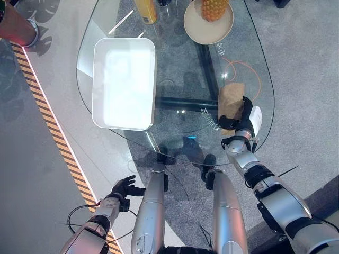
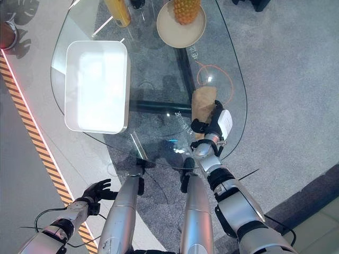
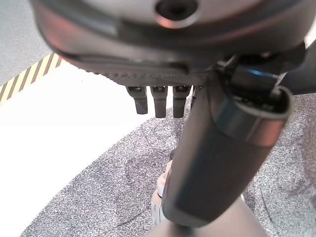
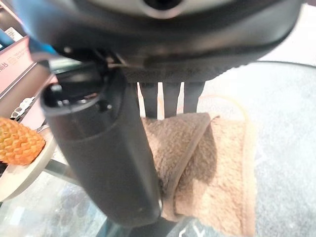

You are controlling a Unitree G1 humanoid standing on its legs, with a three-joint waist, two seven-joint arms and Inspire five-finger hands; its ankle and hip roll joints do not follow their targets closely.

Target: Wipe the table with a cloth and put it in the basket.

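Observation:
A folded brown cloth (image 1: 231, 95) lies on the glass table (image 1: 180, 79) near its right edge. My right hand (image 1: 242, 119) hovers over the cloth's near end, its fingers (image 4: 170, 96) still spread but closing toward the fabric, with the thumb beside a raised fold of the cloth (image 4: 222, 158). The white basket (image 1: 98, 79), a shallow rectangular tub, stands on the left part of the table. My left hand (image 1: 123, 186) hangs low beside the table's near left edge, open with fingers spread, holding nothing.
At the table's far end stand a round plate (image 1: 190, 29) with a pineapple (image 1: 214, 8) and a yellow bottle (image 1: 145, 10). A yellow-black striped tape (image 1: 47, 121) runs along the floor on the left. Bare glass lies between the basket and the cloth.

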